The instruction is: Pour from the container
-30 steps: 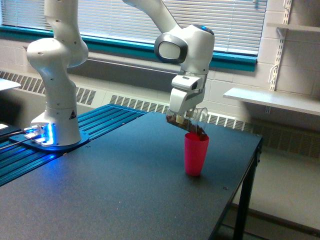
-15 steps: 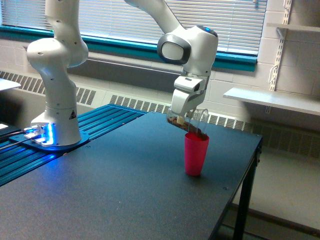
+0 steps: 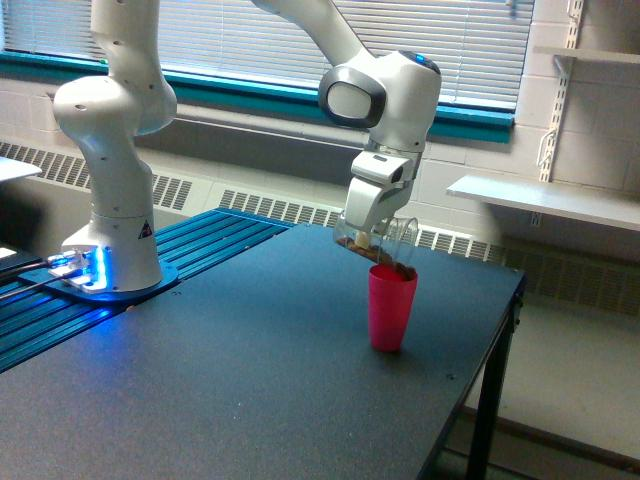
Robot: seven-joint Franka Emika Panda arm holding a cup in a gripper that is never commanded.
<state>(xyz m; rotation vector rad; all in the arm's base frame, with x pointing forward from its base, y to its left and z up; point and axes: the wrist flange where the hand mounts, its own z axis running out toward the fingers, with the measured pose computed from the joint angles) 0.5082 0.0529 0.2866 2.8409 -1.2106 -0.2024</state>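
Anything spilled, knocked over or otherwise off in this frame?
Nothing stands out. The gripper holds the container tilted over the upright pink cup; no brown material shows on the table.

White glossy Panda arm (image 3: 110,110), rounded segments, dark grey joint cap (image 3: 347,100) at the wrist. Base (image 3: 105,262) carries a small black triangle mark (warning-type, unreadable), glows blue at the foot. Blue light on wrist top.
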